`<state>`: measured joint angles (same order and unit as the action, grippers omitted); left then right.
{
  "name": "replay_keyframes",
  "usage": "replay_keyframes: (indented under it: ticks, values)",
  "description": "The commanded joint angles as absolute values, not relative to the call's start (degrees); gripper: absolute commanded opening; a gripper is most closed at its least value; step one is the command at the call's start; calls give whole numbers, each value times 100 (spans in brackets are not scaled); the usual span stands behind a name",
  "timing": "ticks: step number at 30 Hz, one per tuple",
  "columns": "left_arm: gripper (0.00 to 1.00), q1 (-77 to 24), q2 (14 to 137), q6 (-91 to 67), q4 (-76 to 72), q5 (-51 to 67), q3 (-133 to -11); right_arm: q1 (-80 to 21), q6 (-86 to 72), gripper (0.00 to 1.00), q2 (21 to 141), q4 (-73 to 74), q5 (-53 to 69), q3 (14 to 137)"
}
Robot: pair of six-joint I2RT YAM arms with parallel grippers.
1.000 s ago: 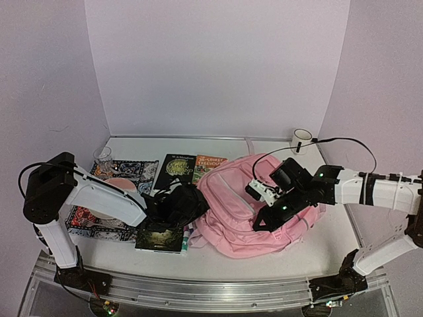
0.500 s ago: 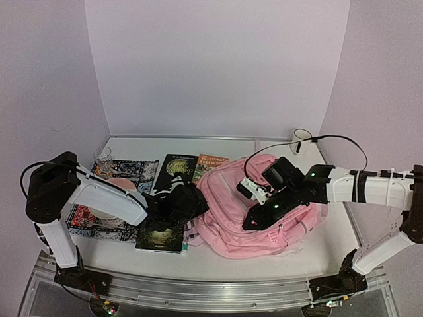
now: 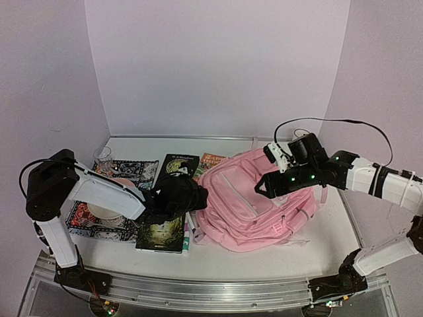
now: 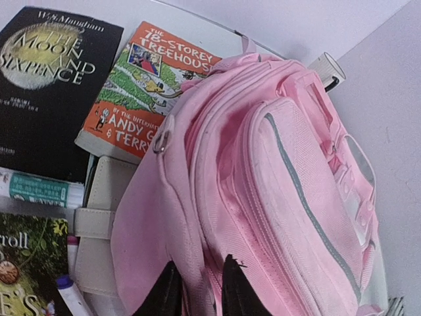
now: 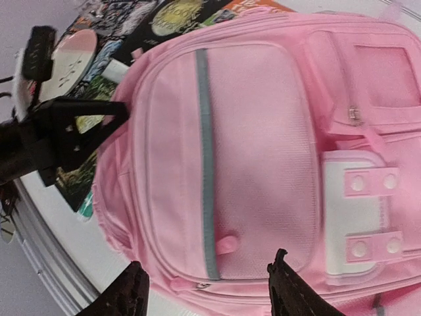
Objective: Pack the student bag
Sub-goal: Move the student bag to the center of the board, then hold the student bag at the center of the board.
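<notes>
The student bag (image 3: 254, 205), a big soft pink backpack, lies front side up at the table's middle. My left gripper (image 3: 190, 198) is at its left edge. In the left wrist view its black fingers (image 4: 231, 289) stand a little apart, and a fold of the bag (image 4: 276, 197) lies loosely between them. My right gripper (image 3: 268, 187) hovers over the bag's far right part. It (image 5: 209, 284) is wide open above the front pocket (image 5: 250, 151) with its grey stripe, holding nothing.
A black book (image 4: 46, 79) and an orange book (image 4: 141, 85) lie behind the bag's left corner. A green-covered book (image 3: 160, 232), a marker (image 4: 39, 187) and a beige case (image 4: 99, 217) lie beside it. A patterned cloth (image 3: 135, 170), a glass (image 3: 102, 157) and a white cup (image 4: 327, 68) stand further off.
My right gripper has let go of the bag, opened wide and risen toward the back right. The left fingers have parted a little. The bag has settled flatter.
</notes>
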<state>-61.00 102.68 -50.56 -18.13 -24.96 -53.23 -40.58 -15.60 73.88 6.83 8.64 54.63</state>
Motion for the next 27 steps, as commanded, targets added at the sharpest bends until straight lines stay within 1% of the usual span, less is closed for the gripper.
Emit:
replay_keyframes:
  ticks: [1, 5, 8, 11, 16, 20, 23, 25, 27]
  values:
    - [34, -6029, 9780, -4107, -2219, -2494, -5616, -3505, -1225, 66, 7615, 712, 888, 5481]
    - [46, -6043, 9531, -3704, -1838, -2418, -5618, -3181, -1083, 69, 7976, 619, 1235, 5447]
    - [59, -6100, 9315, -3469, -1392, -2448, -5688, -3155, -1046, 71, 8273, 482, 1372, 5454]
    - [65, -6304, 9207, -3222, -746, -2669, -5923, -3107, -1063, 71, 8626, 355, 1418, 5491]
    - [71, -6794, 9161, -3118, -269, -2725, -6107, -3087, -1144, 68, 9161, 222, 1604, 5571]
    - [73, -7182, 9274, -3171, -194, -2623, -6215, -3073, -1254, 67, 9433, 192, 1595, 5559]
    - [73, -7426, 9515, -3130, -185, -2601, -6399, -3077, -1240, 66, 9638, 153, 1813, 5570]
    - [74, -7550, 9727, -3103, -184, -2571, -6523, -3075, -1239, 62, 9734, 150, 1946, 5603]
    - [74, -7615, 9909, -3099, -185, -2474, -6654, -3072, -1276, 51, 9783, 141, 2075, 5638]
